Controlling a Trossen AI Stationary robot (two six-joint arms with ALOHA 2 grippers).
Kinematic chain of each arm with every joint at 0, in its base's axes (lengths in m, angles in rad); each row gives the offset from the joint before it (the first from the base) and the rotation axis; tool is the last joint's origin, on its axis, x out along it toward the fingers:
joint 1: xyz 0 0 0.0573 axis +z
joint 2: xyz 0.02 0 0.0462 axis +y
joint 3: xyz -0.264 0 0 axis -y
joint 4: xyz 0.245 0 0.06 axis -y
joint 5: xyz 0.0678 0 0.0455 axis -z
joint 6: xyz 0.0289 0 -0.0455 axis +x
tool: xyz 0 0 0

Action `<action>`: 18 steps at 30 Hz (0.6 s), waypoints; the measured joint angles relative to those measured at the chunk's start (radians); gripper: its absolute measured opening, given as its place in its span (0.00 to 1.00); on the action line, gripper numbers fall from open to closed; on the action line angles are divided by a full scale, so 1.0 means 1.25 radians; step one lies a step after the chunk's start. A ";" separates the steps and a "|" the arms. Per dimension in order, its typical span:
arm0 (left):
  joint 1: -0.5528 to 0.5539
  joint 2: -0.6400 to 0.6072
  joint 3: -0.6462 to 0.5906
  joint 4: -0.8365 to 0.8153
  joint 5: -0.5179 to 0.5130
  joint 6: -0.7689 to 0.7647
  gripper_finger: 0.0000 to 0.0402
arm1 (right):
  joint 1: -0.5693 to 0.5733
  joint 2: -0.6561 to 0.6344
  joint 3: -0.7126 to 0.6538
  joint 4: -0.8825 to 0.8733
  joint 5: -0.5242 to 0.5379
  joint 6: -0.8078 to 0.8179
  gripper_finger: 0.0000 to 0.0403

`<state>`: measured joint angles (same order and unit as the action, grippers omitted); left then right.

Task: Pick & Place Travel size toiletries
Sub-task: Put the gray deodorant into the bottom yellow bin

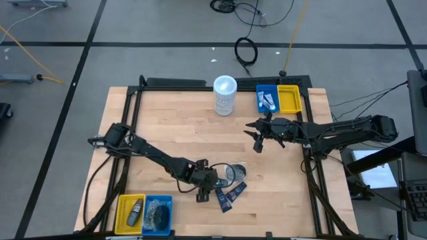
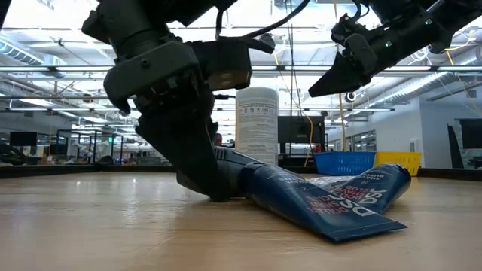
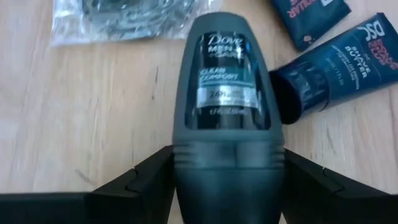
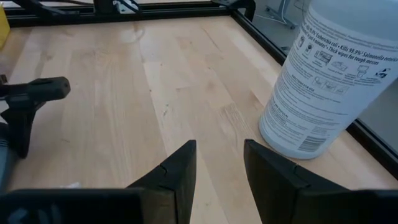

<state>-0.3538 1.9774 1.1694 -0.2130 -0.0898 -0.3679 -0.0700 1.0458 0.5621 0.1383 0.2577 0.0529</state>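
A dark grey Dove mini bottle (image 3: 227, 87) lies on its side on the wooden table, cap end toward my left gripper (image 3: 227, 171). That gripper slants down onto it near the table's front edge, open. One finger stands on each side of the cap end; I cannot tell whether they touch it. Beside the bottle lie navy tubes and sachets (image 1: 230, 195) and a clear-wrapped bundle (image 1: 233, 173). My right gripper (image 1: 257, 139) hangs open above the table's far right, nothing between its fingers (image 4: 180, 168).
A tall white canister (image 1: 225, 95) stands at the far edge, with a blue bin (image 1: 267, 100) and a yellow bin (image 1: 289, 99) to its right. At the near left corner, a yellow bin (image 1: 131, 212) holds a dark bottle and a blue bin (image 1: 158, 213) holds a dark bundle.
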 joint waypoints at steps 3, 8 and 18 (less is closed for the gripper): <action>0.000 0.001 -0.001 0.005 0.000 0.018 0.60 | 0.000 0.000 0.000 0.000 0.000 0.001 0.31; 0.000 0.001 -0.001 -0.016 -0.001 0.027 0.59 | 0.000 0.000 0.000 0.000 0.000 0.008 0.31; 0.000 0.000 -0.001 -0.015 0.007 0.063 0.45 | 0.000 0.000 0.000 0.000 0.001 0.009 0.31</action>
<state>-0.3534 1.9770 1.1687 -0.2312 -0.0814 -0.2897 -0.0700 1.0458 0.5621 0.1387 0.2588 0.0635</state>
